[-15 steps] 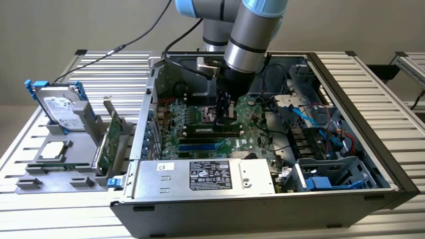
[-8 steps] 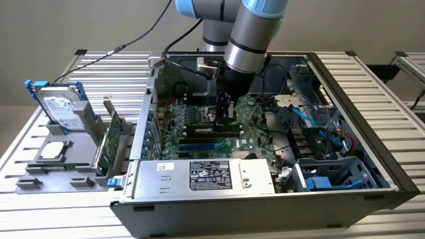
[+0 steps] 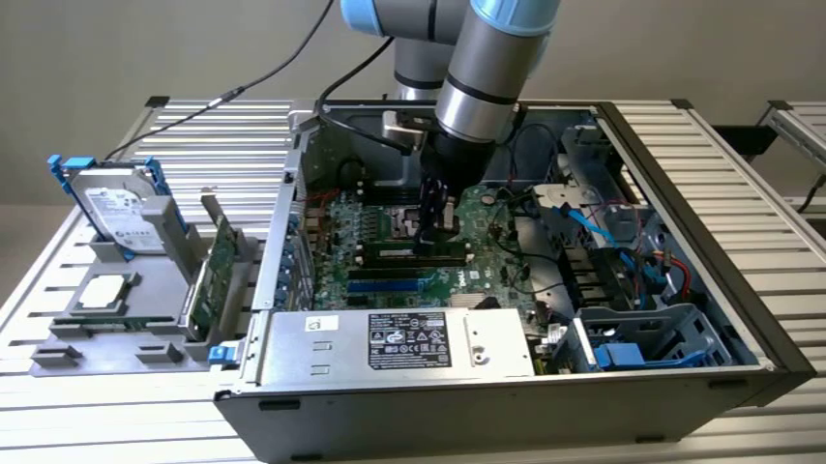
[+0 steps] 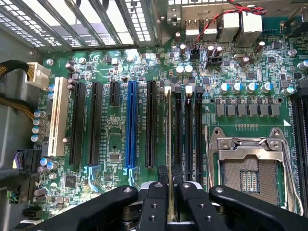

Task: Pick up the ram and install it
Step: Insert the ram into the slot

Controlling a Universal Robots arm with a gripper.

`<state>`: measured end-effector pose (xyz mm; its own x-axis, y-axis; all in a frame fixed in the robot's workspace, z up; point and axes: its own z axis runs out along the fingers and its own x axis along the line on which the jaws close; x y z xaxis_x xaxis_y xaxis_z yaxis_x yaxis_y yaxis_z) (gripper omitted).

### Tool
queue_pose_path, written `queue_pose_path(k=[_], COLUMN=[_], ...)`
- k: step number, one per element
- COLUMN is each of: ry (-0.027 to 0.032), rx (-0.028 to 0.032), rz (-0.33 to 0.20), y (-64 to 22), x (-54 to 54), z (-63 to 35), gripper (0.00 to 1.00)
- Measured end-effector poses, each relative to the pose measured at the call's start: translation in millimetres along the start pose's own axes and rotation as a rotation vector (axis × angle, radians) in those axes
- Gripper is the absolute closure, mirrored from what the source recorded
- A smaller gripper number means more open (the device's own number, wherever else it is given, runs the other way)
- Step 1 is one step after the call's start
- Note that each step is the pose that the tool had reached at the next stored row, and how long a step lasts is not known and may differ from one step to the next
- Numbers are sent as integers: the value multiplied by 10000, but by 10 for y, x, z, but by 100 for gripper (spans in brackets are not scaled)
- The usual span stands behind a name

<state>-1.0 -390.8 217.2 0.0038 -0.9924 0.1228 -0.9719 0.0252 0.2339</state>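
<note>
So the gripper (image 4: 169,192) is pinching the ram (image 4: 169,144) edge-on and holding it still at the first black memory slot, right of centre in the wrist view, next to the open CPU socket (image 4: 250,171) — looks like the install step is underway. I'm guessing what's needed is keeping it square to the slot while pressing down evenly. The power supply label (image 3: 410,340) is carrying print too small to read.

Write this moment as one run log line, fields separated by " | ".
pincer: shut on ram | ram: edge-on, standing in memory slot | motherboard: inside open computer case | CPU socket: empty
</note>
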Motion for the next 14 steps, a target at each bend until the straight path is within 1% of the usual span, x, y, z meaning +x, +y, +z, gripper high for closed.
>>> queue_pose_path(k=[14], ry=[11], rx=[-27], rz=[-1], y=[-13], x=[-2], z=[-3], gripper=[86])
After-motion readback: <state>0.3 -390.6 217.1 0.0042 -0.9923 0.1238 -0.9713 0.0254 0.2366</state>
